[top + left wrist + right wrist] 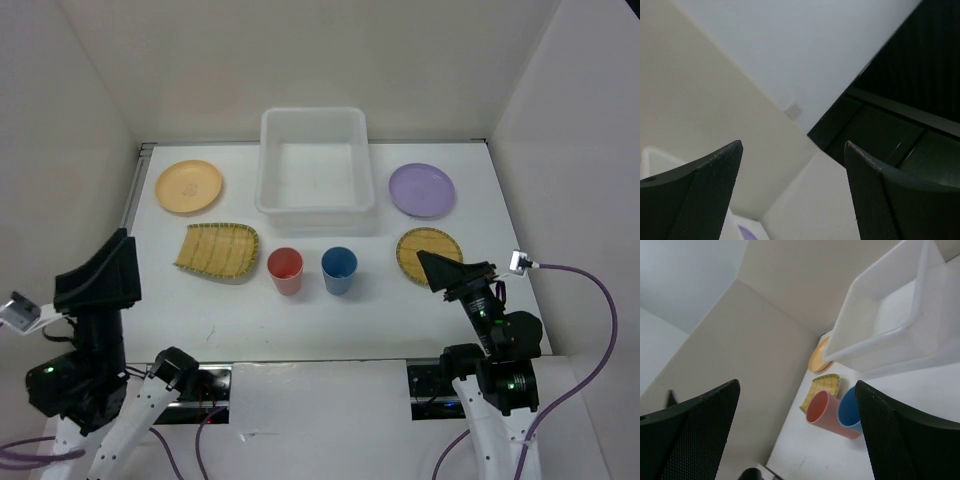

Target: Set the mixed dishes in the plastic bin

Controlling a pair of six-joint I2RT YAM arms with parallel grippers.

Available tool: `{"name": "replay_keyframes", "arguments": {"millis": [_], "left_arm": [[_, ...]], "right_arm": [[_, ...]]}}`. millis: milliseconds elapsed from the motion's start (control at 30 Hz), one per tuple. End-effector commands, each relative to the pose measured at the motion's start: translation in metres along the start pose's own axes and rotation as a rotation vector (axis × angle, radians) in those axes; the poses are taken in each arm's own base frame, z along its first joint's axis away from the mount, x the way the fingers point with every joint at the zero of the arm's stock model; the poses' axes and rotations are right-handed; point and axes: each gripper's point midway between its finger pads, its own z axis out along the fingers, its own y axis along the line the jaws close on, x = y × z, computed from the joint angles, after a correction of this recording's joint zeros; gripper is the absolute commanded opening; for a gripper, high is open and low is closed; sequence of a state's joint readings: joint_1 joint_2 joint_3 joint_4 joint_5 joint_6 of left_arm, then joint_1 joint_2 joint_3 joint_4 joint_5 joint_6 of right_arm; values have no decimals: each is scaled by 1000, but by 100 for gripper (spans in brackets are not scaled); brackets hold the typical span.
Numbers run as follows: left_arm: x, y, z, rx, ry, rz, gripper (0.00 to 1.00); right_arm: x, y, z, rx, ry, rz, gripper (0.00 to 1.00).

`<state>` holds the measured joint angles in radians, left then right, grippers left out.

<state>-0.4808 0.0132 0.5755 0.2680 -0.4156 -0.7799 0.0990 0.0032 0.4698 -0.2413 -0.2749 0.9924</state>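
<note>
The translucent white plastic bin point(311, 160) stands at the back middle and looks empty. The orange-yellow plate point(189, 186) lies left of it, the lilac plate point(421, 190) right of it. The squarish woven tray point(217, 250), red cup point(285, 270) and blue cup point(339, 270) stand in a row in front. The round woven tray point(425, 248) is partly under my right gripper point(440, 268), which is open and empty. My left gripper point(112, 262) is open and empty, raised at the near left. The right wrist view shows the bin point(890, 325), red cup point(822, 410), blue cup point(846, 412) and squarish tray point(822, 389).
White walls enclose the table on the left, back and right. The left wrist view, between its open fingers point(715, 175), shows mostly walls and a sliver of the lilac plate point(747, 233). A purple cable point(590, 300) loops off the right arm.
</note>
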Motion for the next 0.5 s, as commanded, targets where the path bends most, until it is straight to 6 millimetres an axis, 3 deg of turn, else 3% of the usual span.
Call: {"name": "replay_keyframes", "arguments": {"millis": [0, 67, 133, 233, 333, 367, 433, 467], "left_arm": [[4, -22, 11, 100, 87, 278, 87], [31, -20, 24, 101, 201, 316, 87], [41, -26, 33, 126, 247, 357, 87], [81, -3, 46, 90, 361, 420, 87], [100, 10, 53, 66, 431, 473, 86], [106, 15, 53, 54, 452, 478, 85], [113, 22, 57, 32, 471, 487, 80], [115, 22, 59, 28, 479, 489, 79]], "right_arm": [[-26, 33, -21, -86, -118, -148, 100], [-36, 36, -24, -73, -162, -204, 100], [-41, 32, -23, -52, -188, -228, 100], [-31, -3, -2, 33, -152, -175, 100], [-29, -12, 14, 56, -122, -167, 100], [-25, -25, 24, 99, -90, -175, 100], [-34, -26, 31, 118, -110, -217, 92], [-41, -32, 36, 155, -131, -227, 83]]}}
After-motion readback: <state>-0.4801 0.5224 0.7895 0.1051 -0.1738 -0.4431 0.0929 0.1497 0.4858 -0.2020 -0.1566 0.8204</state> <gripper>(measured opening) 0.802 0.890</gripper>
